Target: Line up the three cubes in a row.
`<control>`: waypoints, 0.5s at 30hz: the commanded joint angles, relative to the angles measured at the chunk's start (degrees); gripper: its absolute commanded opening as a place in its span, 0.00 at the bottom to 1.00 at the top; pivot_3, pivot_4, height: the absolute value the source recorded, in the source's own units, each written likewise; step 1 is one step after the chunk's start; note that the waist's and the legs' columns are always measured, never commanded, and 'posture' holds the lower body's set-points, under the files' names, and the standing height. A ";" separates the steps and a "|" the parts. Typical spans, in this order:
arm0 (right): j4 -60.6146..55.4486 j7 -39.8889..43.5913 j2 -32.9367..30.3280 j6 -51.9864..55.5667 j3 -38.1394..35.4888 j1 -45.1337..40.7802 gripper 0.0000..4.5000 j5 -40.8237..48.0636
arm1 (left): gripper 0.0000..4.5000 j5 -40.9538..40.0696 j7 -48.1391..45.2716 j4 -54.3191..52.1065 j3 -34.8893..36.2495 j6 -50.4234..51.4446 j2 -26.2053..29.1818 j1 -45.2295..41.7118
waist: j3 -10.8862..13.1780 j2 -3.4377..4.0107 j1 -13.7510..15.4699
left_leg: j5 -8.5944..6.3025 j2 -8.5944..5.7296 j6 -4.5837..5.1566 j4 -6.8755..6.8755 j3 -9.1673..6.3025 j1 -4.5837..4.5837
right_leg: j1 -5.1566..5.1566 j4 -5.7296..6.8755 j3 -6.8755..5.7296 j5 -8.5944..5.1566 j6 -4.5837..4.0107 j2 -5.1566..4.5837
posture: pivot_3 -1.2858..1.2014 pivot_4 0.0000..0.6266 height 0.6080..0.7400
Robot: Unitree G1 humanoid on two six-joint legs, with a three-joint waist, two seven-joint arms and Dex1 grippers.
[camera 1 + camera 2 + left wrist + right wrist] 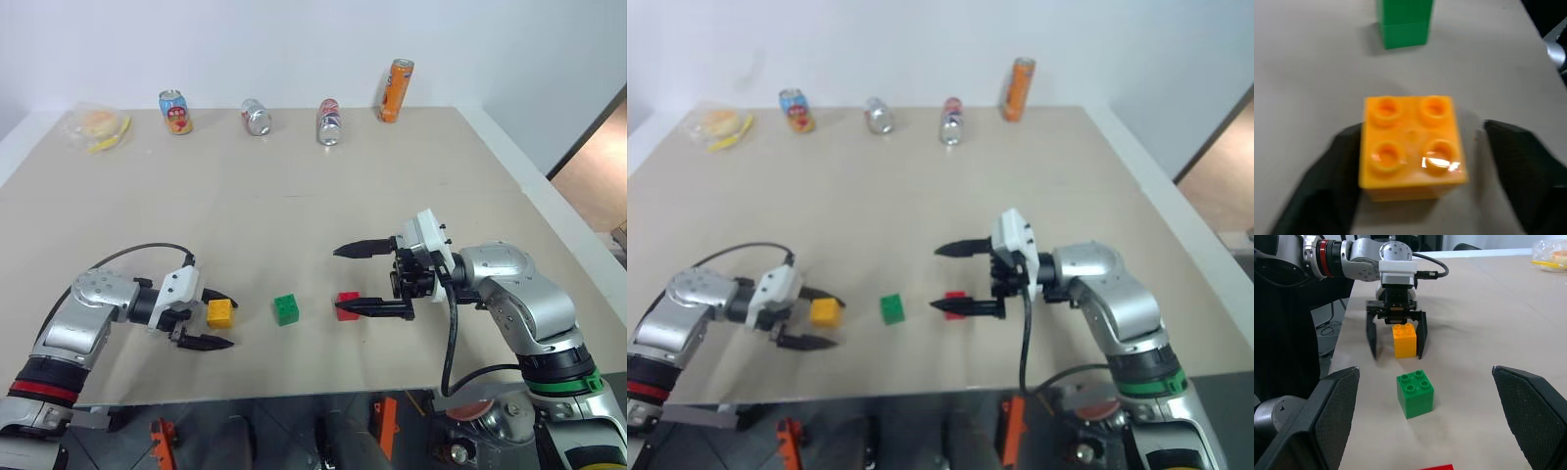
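Setting: a beige desk (294,196) against a pale wall, with an open doorway past its right edge.
Far edge: four drink cans (259,117) stand in a loose line, the orange one (396,90) tallest, and a clear bag of food (96,127) sits toward the far left corner.
Cubes: the yellow-orange cube (220,313), the green cube (287,309) and the red cube (348,305) lie in a row near the front edge, with gaps between them.
Left gripper (210,319): its jaws stand apart around the yellow-orange cube, one finger on each side.
Left wrist view: one finger (1332,181) sits close against the cube's side, whether touching is unclear; the other (1518,166) stands just clear, with the desk visible between them.
Right gripper (364,278): wide open and empty, its lower finger just beside the red cube.
Right wrist view: it looks along the row, showing only the red cube's top edge (1437,467), then the green cube (1415,393), then the yellow-orange cube (1403,340) framed by the opposite gripper (1396,342).
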 commanded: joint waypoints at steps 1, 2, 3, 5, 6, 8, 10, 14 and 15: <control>-2.84 -0.03 -1.20 0.05 -2.69 0.56 1.00 1.67 | 1.00 -3.59 3.10 -4.27 3.89 5.29 0.77 -0.15 | 0.00 0.00 -0.04 | 0.03 0.00 0.02 0.04 0.01 0.00 | 0.00 0.00 0.01 0.04 -0.01 -0.01 | 0.52 0.24 1.00; -3.40 -0.18 -1.62 0.53 -3.51 1.18 1.00 2.29 | 1.00 -6.10 4.45 -7.05 5.81 8.28 0.98 0.23 | 0.01 -0.01 -0.04 | 0.07 0.00 0.04 0.05 0.02 -0.01 | 0.00 0.00 0.02 0.06 -0.02 -0.01 | 0.52 0.24 1.00; -3.95 -0.41 -2.11 1.16 -4.58 1.96 1.00 3.05 | 1.00 -8.87 6.48 -10.31 8.22 11.61 1.28 0.84 | 0.01 -0.02 -0.06 | 0.10 0.00 0.03 0.07 0.01 -0.05 | -0.04 0.00 0.02 0.08 -0.01 -0.01 | 0.52 0.24 1.00; -4.91 -1.12 -2.92 2.41 -6.66 3.51 1.00 4.80 | 1.00 -12.76 10.93 -16.43 12.84 17.02 1.99 2.58 | 0.01 -0.02 -0.08 | 0.12 0.00 0.00 0.07 0.02 -0.07 | -0.04 0.00 0.04 0.11 0.04 -0.04 | 0.52 0.24 1.00; -5.46 -1.61 -3.17 3.20 -7.77 4.30 1.00 5.88 | 1.00 -14.46 12.99 -18.95 15.17 19.68 2.37 3.68 | 0.01 -0.02 -0.10 | 0.12 0.00 0.00 0.07 0.02 -0.06 | -0.03 0.00 0.04 0.11 0.05 -0.05 | 0.52 0.24 1.00; -6.57 -2.79 -3.57 5.07 -10.17 5.90 1.00 8.30 | 1.00 -18.15 16.64 -23.30 20.01 25.31 3.62 6.36 | 0.01 -0.02 -0.25 | 0.11 0.00 -0.01 0.01 0.02 -0.06 | -0.04 0.00 0.04 0.12 0.08 -0.05 | 0.52 0.24 1.00; -7.19 -3.96 -4.09 6.42 -12.27 7.55 1.00 9.81 | 1.00 -21.72 20.84 -26.48 25.29 29.75 3.92 8.73 | 0.02 -0.02 -0.31 | 0.09 0.00 -0.03 -0.12 0.03 0.03 | -0.04 0.00 0.05 0.19 0.25 -0.03 | 0.52 0.24 1.00; -5.74 -6.15 -4.57 5.62 -14.58 10.40 1.00 8.40 | 1.00 -22.52 27.59 -27.97 33.75 31.31 3.60 13.55 | 0.02 -0.02 -0.19 | 0.10 0.02 -0.02 -0.22 -0.05 0.07 | -0.03 0.00 -0.04 0.10 0.10 0.01 | 0.52 0.24 1.00; -5.17 -6.84 -4.38 5.25 -15.05 10.85 1.00 7.97 | 1.00 -22.08 28.23 -27.83 35.08 30.88 3.74 14.93 | 0.02 -0.02 -0.23 | 0.10 0.02 -0.03 -0.22 -0.04 0.08 | -0.04 0.00 -0.03 0.02 -0.05 0.01 | 0.52 0.24 1.00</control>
